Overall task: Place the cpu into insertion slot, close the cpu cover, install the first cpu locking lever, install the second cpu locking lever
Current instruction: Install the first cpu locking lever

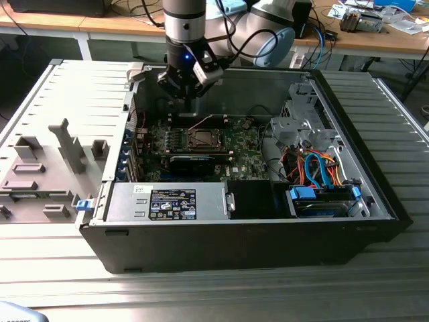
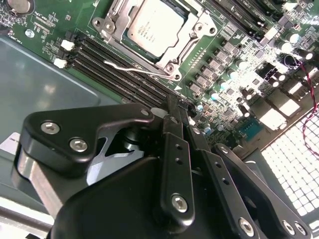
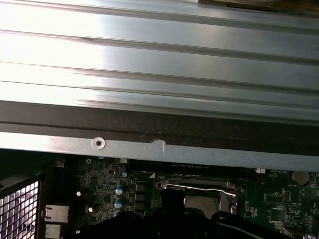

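Observation:
The cpu [image 2: 154, 25], a silvery square chip, sits in the insertion slot [image 1: 201, 139] on the green motherboard. The cpu cover [image 2: 197, 35], a metal frame with a window, lies flat over its edges. A thin silvery locking lever [image 2: 130, 67] runs along one side of the socket, and it shows as a bar [image 3: 197, 187] in the first wrist view. I cannot tell whether it is latched. My gripper [image 2: 182, 107] hangs above the board a short way from the socket, its black fingers [image 2: 174, 149] pressed together with nothing between them. In the exterior view the gripper [image 1: 184, 99] is above the case's rear part, behind the socket.
The open computer case [image 1: 375, 194] lies on a ribbed metal table. Black memory slots [image 2: 114, 64] run beside the socket. A power supply box [image 1: 167, 201] and a drive bay with orange and blue cables [image 1: 315, 168] fill the near side. A grey panel [image 1: 53, 161] lies at the exterior view's left.

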You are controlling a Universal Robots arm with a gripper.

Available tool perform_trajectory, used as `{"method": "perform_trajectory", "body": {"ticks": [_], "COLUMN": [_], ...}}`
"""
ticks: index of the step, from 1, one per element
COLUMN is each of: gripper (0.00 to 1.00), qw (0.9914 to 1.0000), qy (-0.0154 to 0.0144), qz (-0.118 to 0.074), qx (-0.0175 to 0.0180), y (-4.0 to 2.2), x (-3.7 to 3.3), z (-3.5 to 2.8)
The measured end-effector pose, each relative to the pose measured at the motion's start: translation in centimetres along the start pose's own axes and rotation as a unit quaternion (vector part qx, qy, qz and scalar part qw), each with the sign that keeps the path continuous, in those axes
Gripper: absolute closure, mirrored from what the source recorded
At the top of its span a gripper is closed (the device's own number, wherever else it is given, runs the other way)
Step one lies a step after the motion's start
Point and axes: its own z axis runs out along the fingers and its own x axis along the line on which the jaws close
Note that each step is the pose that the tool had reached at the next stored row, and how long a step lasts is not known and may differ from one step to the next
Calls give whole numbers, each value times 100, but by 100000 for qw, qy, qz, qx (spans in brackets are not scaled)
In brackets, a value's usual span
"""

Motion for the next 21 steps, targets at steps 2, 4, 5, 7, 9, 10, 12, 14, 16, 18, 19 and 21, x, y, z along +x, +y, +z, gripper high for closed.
{"method": "perform_trajectory", "body": {"ticks": [2, 4, 5, 7, 9, 10, 12, 14, 16, 18, 19, 21], "gripper": [89, 89, 89, 89, 89, 89, 89, 89, 89, 89, 89, 89], "qw": [100000, 100000, 100000, 100000, 100000, 100000, 100000, 100000, 100000, 100000, 100000, 100000], "qy": [-2, -2, 2, -2, 0, 3, 0, 0, 3, 0, 1, 1], "qz": [4, 6, 1, 5, -1, -2, 0, 3, 5, 4, 1, 0], "qx": [-2, -2, 1, 0, 1, 4, 0, 3, 5, 2, 3, 1], "y": [-1, -1, -2, -2, -3, -3, -3, -4, -4, -5, -5, -5], "x": [-7, -15, -18, -23, -28, -33, -37, -42, -46, -50, -53, -58], "z": [1, 3, 4, 7, 8, 9, 11, 13, 14, 16, 17, 18]}}
